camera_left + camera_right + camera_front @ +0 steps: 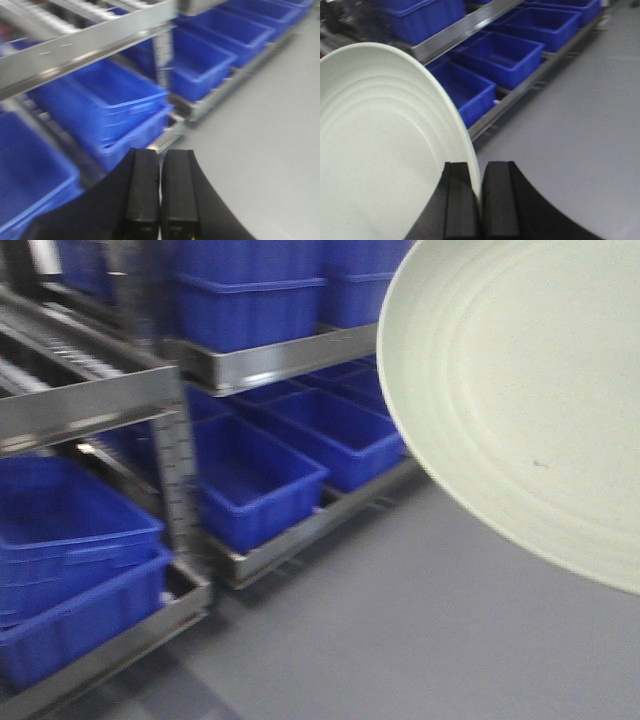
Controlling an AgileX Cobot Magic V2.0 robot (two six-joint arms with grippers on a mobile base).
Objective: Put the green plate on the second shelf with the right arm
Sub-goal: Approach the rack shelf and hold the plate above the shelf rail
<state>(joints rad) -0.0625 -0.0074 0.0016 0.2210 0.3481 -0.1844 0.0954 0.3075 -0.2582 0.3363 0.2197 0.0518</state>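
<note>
The green plate (520, 390) is pale sage green with concentric rings and a tiny dark speck. It fills the upper right of the front view, held up in the air. In the right wrist view the plate (380, 150) stands on edge at the left. My right gripper (479, 172) is shut on the plate's rim, one finger on each side. My left gripper (160, 160) is shut and empty, facing the lower shelf bins. Neither gripper shows in the front view.
A metal shelving rack (270, 360) runs along the left with several blue plastic bins (250, 490) on its low and upper levels. A vertical metal post (175, 480) stands between bays. Grey floor (400, 640) lies to the right of the rack.
</note>
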